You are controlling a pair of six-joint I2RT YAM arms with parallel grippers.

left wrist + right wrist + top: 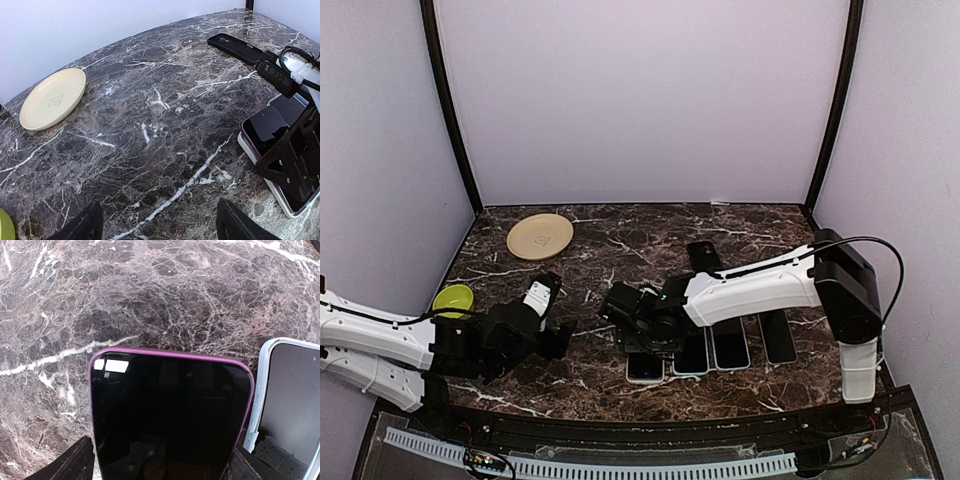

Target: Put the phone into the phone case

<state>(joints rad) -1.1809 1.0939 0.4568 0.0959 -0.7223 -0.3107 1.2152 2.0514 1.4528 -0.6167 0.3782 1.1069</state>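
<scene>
The phone (pixel 170 415) lies flat and screen-up on the worktop (pixel 150 295), its dark glass framed on the visible sides by the rim of a purple phone case (pixel 170 353), so it looks seated in the case. It is the leftmost of a row of four handsets near the worktop's front edge. Just to its right lies a second phone (pixel 292 400) in a pale blue-white case, apart from it by a narrow gap. The right pincer (pixel 157 467) hangs low right over the purple-cased phone, released: its two dark fingers (pixel 70 465) stand wide apart, one outside each long edge, though whether they touch the case I cannot tell. The right arm (pixel 750 285) reaches across from the right side of the worktop to get there. Behind the row, a black case (pixel 235 45) lies by itself, partly under that arm. The left pincer (pixel 157 225) hovers near the worktop to the left of the phones, spread wide with only bare marble between its fingers, grasping nothing. Farther back on the left sits a cream plate (pixel 52 97), and a green bowl (pixel 453 298) rests near the left edge beside the left arm.
</scene>
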